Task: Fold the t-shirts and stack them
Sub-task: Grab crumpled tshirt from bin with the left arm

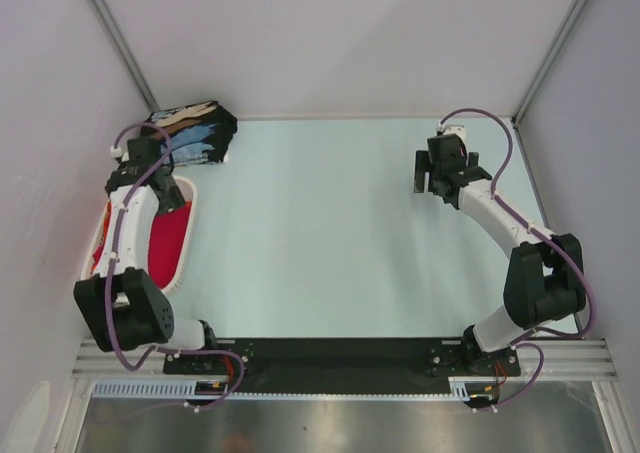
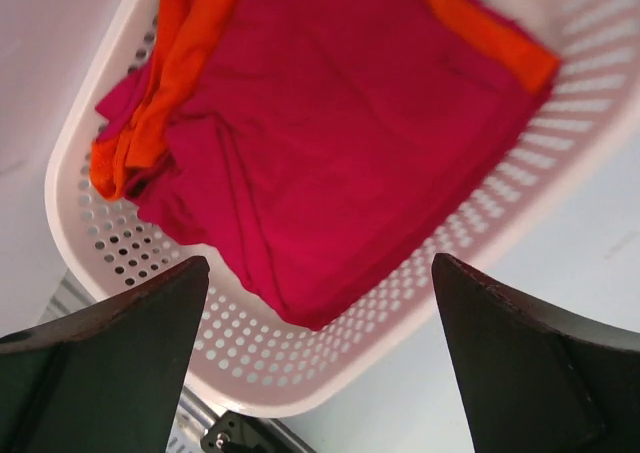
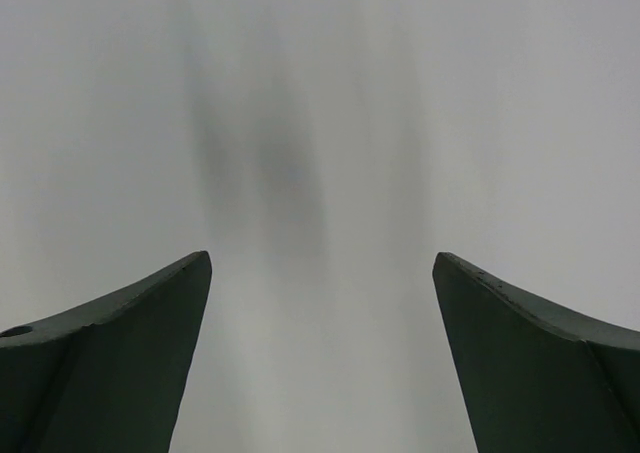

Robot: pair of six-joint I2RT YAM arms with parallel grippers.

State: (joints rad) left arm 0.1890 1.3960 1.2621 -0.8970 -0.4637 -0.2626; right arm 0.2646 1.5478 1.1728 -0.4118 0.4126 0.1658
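While the white perforated basket (image 1: 188, 235) sits at the left edge of the tabletop (image 1: 320, 233), it holds a crimson t-shirt (image 2: 340, 143) lying loosely spread. An orange t-shirt (image 2: 190, 63) is bunched along the crimson shirt's far and left sides. The left end effector (image 2: 320, 263) hangs over the basket with its fingers (image 2: 130, 353) spread wide apart, touching neither shirt. Just beyond it, in the far left corner, lies a folded black t-shirt with a light-blue print (image 1: 195, 133); whether more shirts lie under it I cannot tell. Far right, the right end effector (image 3: 320, 258) hangs over bare tabletop, its fingers also wide apart and holding nothing.
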